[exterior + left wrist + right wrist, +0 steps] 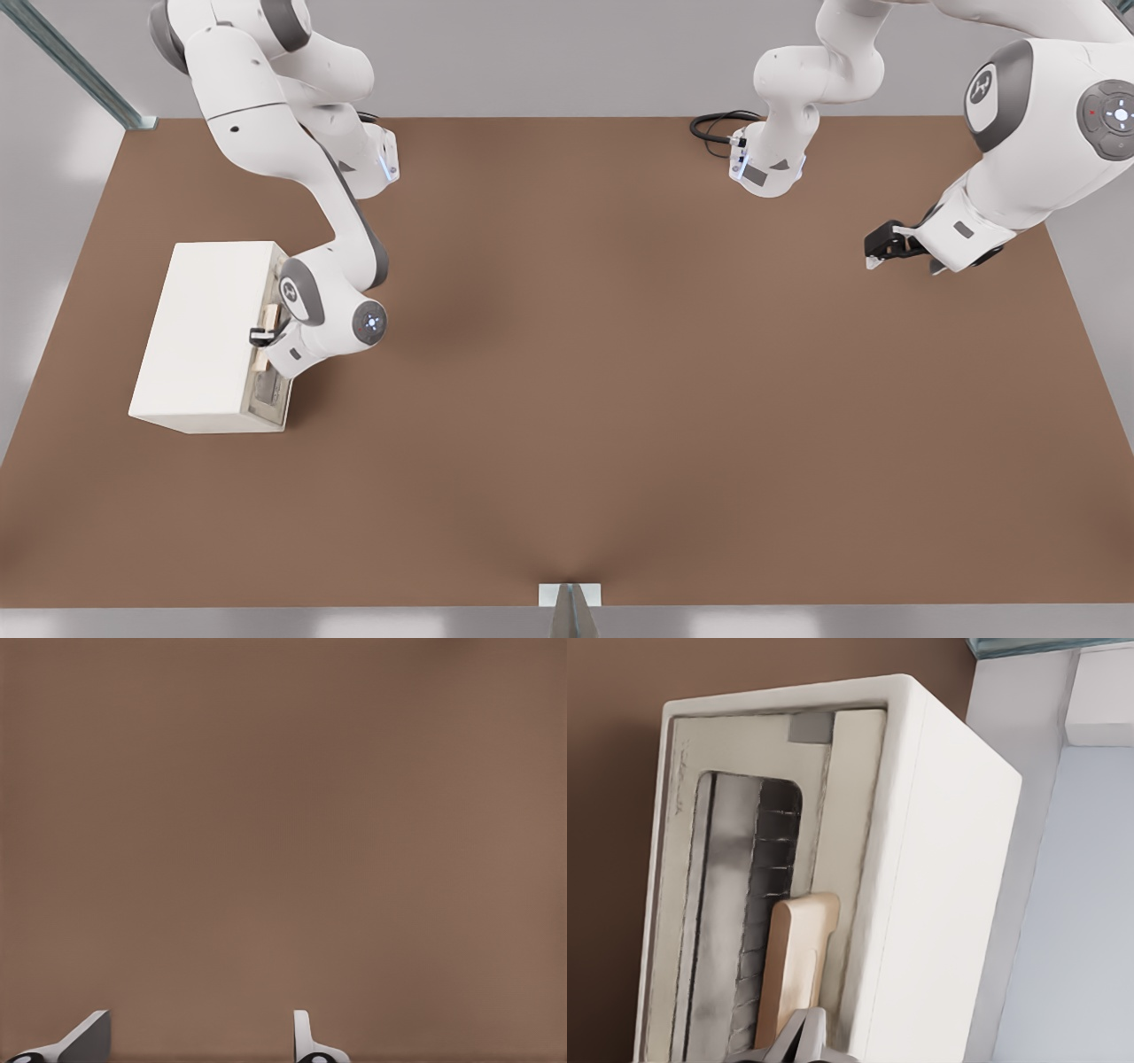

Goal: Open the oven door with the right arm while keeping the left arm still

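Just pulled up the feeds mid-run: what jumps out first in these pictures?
The cream oven sits on the brown table at the front view's left, and the right arm bends down to its door side. Its gripper is at the tan bar handle of the oven door, which looks flush with the oven's front.

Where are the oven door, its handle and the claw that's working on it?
Oven door (726, 904): right wrist view, on its dark window.
Handle (799, 966): right wrist view, middle of the tan bar.
Gripper (261, 336): front view, fingers at the handle.
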Tool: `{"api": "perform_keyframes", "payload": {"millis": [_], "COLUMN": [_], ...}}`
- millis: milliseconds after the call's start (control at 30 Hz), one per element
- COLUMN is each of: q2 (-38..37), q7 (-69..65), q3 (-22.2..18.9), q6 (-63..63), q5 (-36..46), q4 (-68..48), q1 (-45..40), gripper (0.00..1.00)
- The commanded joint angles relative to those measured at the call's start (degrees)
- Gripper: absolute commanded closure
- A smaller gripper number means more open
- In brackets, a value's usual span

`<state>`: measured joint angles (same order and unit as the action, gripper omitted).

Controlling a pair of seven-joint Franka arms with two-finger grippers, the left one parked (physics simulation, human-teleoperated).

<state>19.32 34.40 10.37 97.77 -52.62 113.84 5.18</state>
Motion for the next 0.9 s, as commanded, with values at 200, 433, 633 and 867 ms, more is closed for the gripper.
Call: {"api": "perform_keyframes", "payload": {"millis": [200, 433, 633, 867], "q2": [19.52, 6.27, -3.23, -3.23], "q7": [23.96, -27.18, -34.66, -34.75], "q3": [0.61, 0.09, -3.95, -4.83], "q6": [-11.54, -14.1, -13.31, -13.31], "q5": [23.78, 43.83, 44.62, 46.2], "q4": [-32.69, -44.68, -42.3, -42.3], "q1": [19.94, 0.98, -5.36, -5.8], "gripper": [0.79, 0.0, 0.0, 0.0]}}
